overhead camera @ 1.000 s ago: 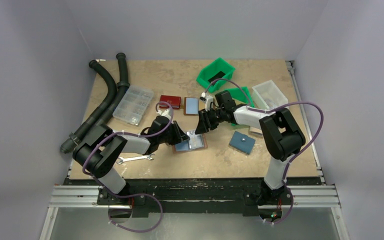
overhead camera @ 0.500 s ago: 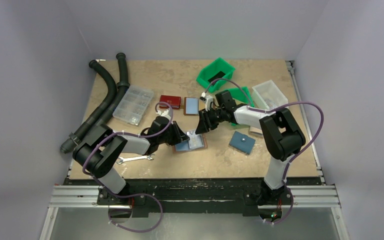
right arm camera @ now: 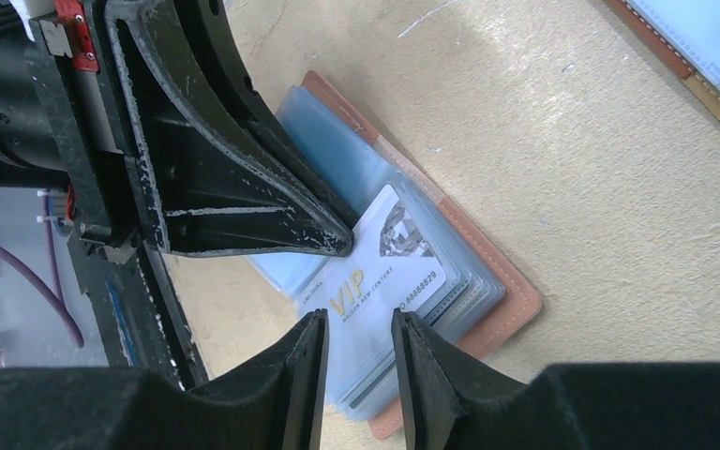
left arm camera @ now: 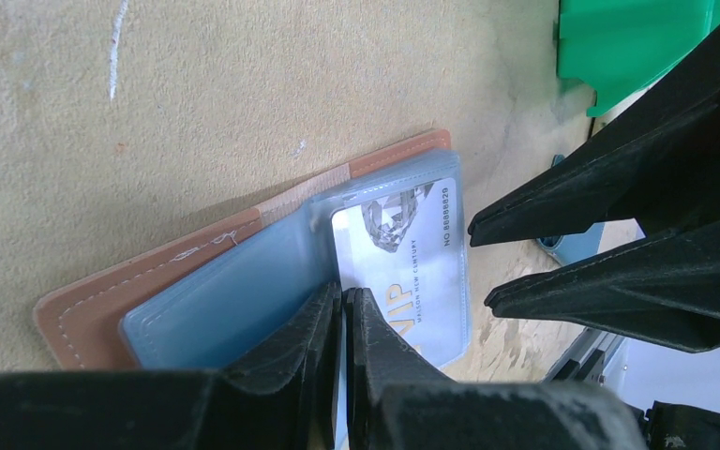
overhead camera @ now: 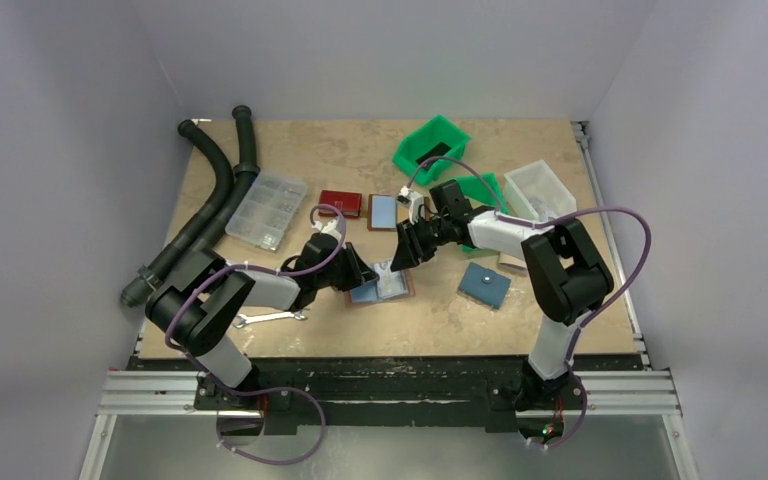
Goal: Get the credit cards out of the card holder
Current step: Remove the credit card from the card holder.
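Observation:
The brown card holder (overhead camera: 405,287) lies open in the middle of the table, its blue plastic sleeves fanned out. A silvery card marked VIP (right arm camera: 384,272) sits in the top sleeve; it also shows in the left wrist view (left arm camera: 403,253). My left gripper (left arm camera: 342,298) is shut on a sleeve edge at the holder's fold. My right gripper (right arm camera: 356,323) is open by a narrow gap, its tips just above the near end of the VIP card and not touching it. The right gripper's fingers (left arm camera: 562,202) point at the holder from the right. No black card shows.
A second brown holder with a blue sleeve (overhead camera: 384,211) and a red wallet (overhead camera: 340,203) lie behind. A blue square pouch (overhead camera: 485,284) lies to the right. Green bins (overhead camera: 430,145), a clear tub (overhead camera: 540,188), an organiser box (overhead camera: 267,209), black hoses (overhead camera: 215,190) and a wrench (overhead camera: 270,318) ring the area.

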You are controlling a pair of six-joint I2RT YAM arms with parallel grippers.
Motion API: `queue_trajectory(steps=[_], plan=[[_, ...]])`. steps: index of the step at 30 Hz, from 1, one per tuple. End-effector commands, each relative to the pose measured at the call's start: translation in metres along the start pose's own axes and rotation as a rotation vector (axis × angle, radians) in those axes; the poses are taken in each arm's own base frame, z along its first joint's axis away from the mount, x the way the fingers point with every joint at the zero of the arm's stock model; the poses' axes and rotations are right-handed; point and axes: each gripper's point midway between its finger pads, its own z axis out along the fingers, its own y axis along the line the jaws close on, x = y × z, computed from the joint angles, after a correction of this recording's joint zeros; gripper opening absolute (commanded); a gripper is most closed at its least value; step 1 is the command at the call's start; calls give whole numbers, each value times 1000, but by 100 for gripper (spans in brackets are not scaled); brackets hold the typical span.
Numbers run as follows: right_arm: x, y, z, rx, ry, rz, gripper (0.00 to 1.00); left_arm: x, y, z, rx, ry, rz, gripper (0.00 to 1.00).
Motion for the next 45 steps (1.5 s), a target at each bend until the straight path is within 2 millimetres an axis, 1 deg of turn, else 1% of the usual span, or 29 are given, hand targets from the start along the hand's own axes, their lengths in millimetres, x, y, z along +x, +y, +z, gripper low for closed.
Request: queue_trajectory(steps=[1, 6, 12, 18, 23, 34, 38, 42, 45], plan=[[-17, 9, -7, -2, -31, -45, 39, 25, 44, -3, -152, 59, 2, 4], [-19, -2, -7, 60, -34, -40, 38, 25, 44, -3, -152, 59, 2, 4], [-17, -5, -6, 75, -23, -27, 38, 25, 44, -3, -151, 60, 1, 4], [-15, 2, -4, 27, -16, -20, 37, 25, 44, -2, -148, 61, -2, 4], [-12, 2, 0, 9, -6, 4, 37, 26, 43, -2, -145, 62, -3, 4], [-8, -14, 4, 86, 6, 53, 34, 26, 43, -2, -142, 61, -9, 4], [-8, -14, 4, 85, 5, 60, 35, 26, 43, -2, -141, 63, -9, 4], [-7, -14, 6, 83, 10, 75, 40, 26, 42, -2, -140, 62, -12, 4], [-6, -13, 7, 72, 14, 85, 41, 26, 42, -2, -139, 62, -16, 4]])
